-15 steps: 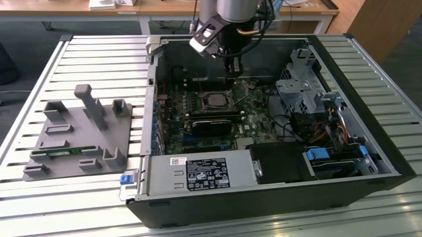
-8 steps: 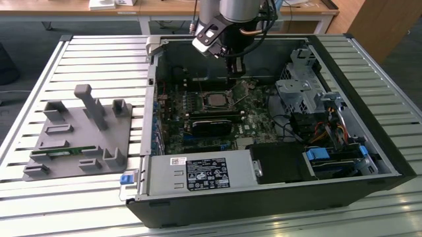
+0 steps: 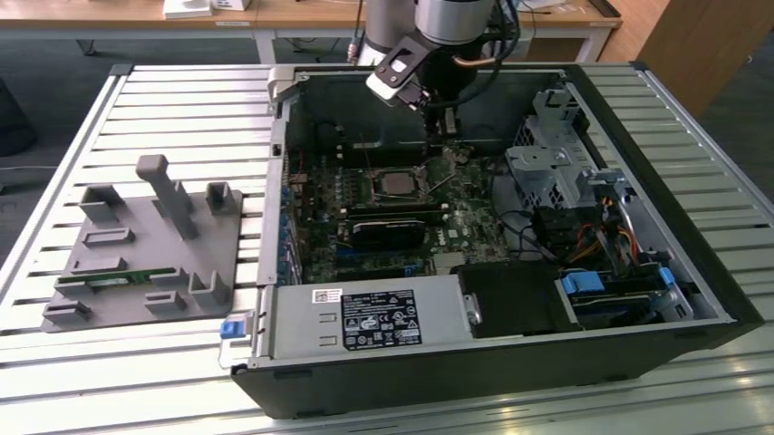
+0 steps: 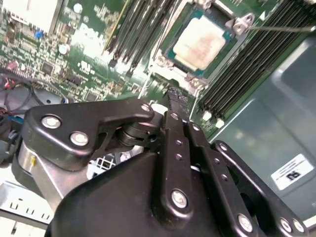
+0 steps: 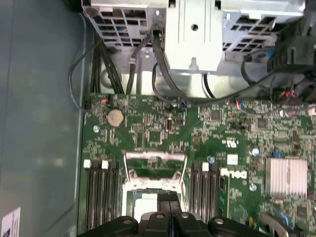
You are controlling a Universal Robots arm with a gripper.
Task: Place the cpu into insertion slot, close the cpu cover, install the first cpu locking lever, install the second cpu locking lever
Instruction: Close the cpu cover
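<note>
while the chip (image 4: 202,42) is sitting in the socket (image 4: 239,24), the clenched, empty gripper (image 4: 175,96) is hovering just beside it, seemingly working at the cover (image 5: 155,157), which is calling for a gentle push.

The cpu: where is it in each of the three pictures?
Exterior view: the cpu, a small square near the jaws.
Second wrist view: the pale square beyond the jaws' tips.
First wrist view: the pale patch beside the jaws' tips.
Shared landmark: the green circuit board around it.

cpu (image 4: 200,42): pale silvery-beige, teal-edged. circuit board (image 5: 163,123): green. tool (image 4: 177,101): black. case (image 3: 484,381): black. worktop (image 3: 181,100): white, slatted stripes.
</note>
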